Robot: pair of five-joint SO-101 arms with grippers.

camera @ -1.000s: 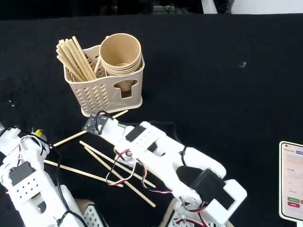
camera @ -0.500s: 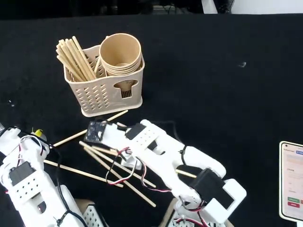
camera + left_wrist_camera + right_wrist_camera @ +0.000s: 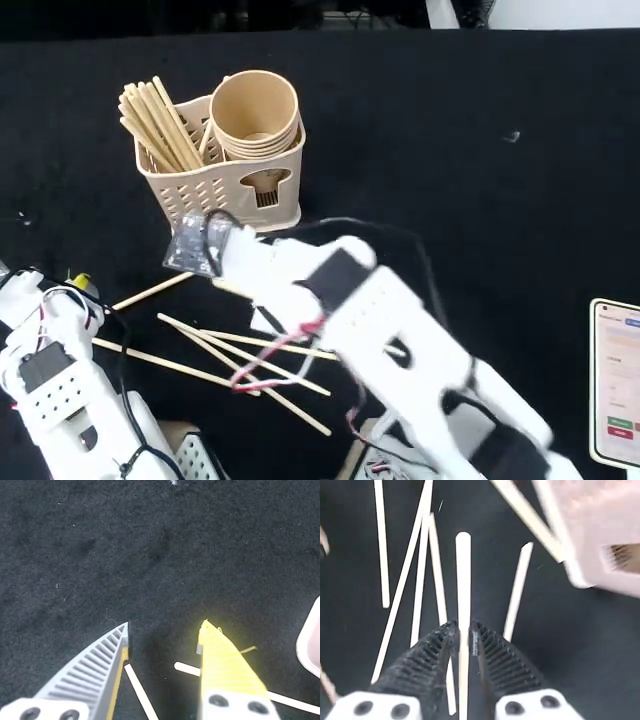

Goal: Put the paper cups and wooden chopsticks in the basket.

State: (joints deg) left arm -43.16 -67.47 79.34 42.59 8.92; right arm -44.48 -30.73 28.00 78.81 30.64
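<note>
The beige basket (image 3: 222, 195) stands at the back left, holding a stack of paper cups (image 3: 255, 112) and a bundle of wooden chopsticks (image 3: 155, 125). My right gripper (image 3: 270, 303) hangs just in front of the basket. In the right wrist view this gripper (image 3: 462, 632) is shut on one chopstick (image 3: 463, 590) that sticks out ahead of its fingers, with the basket (image 3: 600, 535) close by. Several loose chopsticks (image 3: 250, 355) lie on the black table. My left gripper (image 3: 165, 635) is open low over the table, with two chopstick ends (image 3: 141, 692) near its fingers.
A phone (image 3: 615, 370) lies at the table's right edge. The left arm (image 3: 45, 365) sits at the front left. More loose sticks (image 3: 422, 570) lie below the right gripper. A pale object (image 3: 311, 640) shows at the left wrist view's edge.
The right arm has risen and swung toward the basket with a chopstick in its gripper. The loose sticks under it shifted slightly. The left arm has stayed still.
</note>
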